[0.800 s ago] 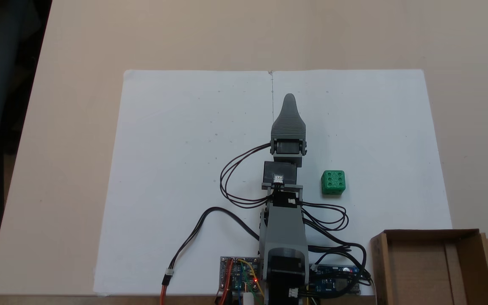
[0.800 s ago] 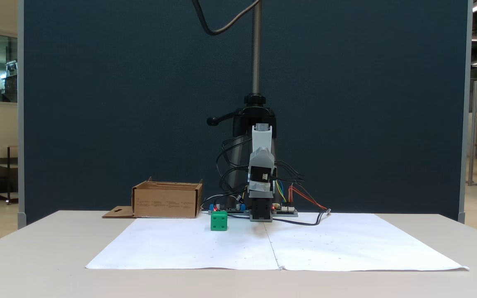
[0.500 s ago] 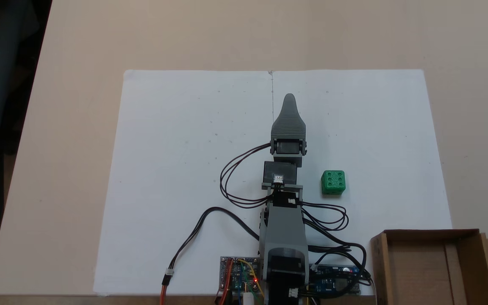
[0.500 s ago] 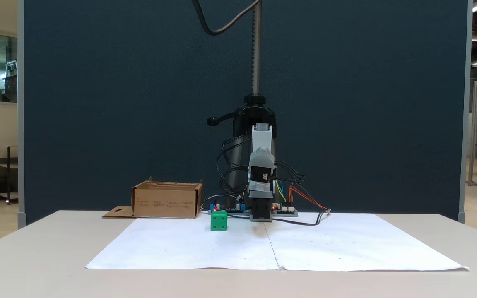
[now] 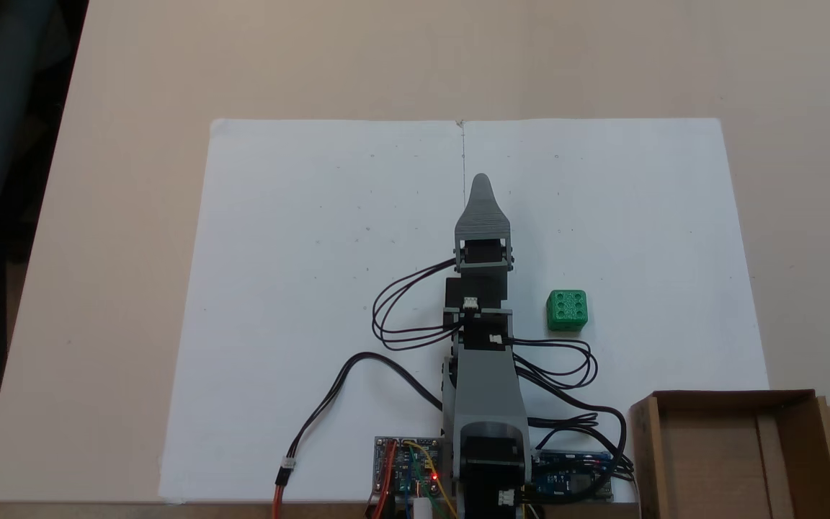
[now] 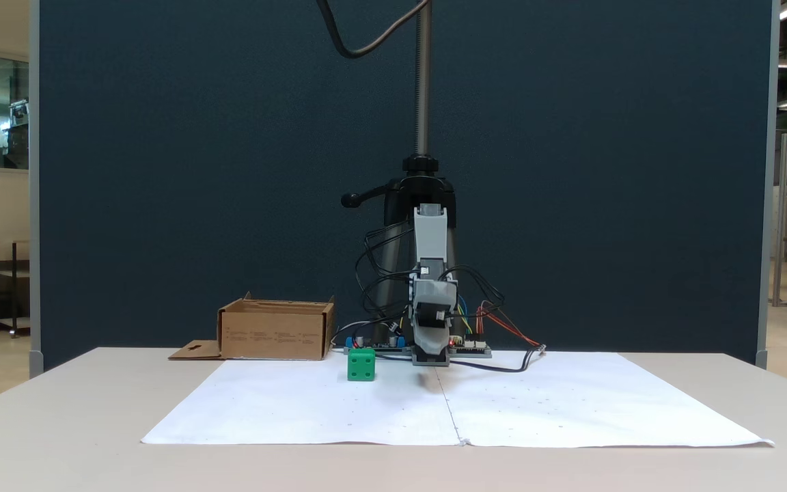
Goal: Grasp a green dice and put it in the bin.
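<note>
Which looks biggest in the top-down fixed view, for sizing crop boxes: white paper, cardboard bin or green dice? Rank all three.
1. white paper, by far the largest, covering much of the table.
2. cardboard bin, though the picture's edge cuts it off, so its full extent is unseen.
3. green dice, clearly the smallest.

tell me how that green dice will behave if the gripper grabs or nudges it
The green dice looks like a rigid plastic cube, so it probably won't deform under the jaws. Resting flat on the white paper, it should slide or tip over an edge, not roll far. Its rounded edges and smooth faces may let it slip if gripped off-centre. It's likely light.
</note>
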Motion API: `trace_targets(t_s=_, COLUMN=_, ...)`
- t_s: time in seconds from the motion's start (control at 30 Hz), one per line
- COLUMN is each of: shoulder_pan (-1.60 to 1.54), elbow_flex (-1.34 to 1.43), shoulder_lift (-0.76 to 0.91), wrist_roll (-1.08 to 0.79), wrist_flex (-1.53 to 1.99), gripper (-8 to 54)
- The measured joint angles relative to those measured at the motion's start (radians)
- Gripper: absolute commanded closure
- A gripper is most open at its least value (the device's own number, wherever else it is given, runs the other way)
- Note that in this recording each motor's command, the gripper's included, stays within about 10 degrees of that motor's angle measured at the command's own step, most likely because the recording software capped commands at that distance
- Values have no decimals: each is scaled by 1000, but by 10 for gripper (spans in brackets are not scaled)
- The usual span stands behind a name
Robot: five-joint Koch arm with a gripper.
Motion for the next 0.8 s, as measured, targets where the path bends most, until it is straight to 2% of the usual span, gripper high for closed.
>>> trace_targets(t_s=0.47, shoulder_pan=5, elbow_flex=-256, shoulder_lift=0, wrist_roll=0, wrist_flex=603, gripper=24)
trace_targets(t_s=0.8, shoulder_pan=48, elbow_flex=-584, shoulder_lift=0, wrist_roll=0, wrist_flex=1167, gripper=13)
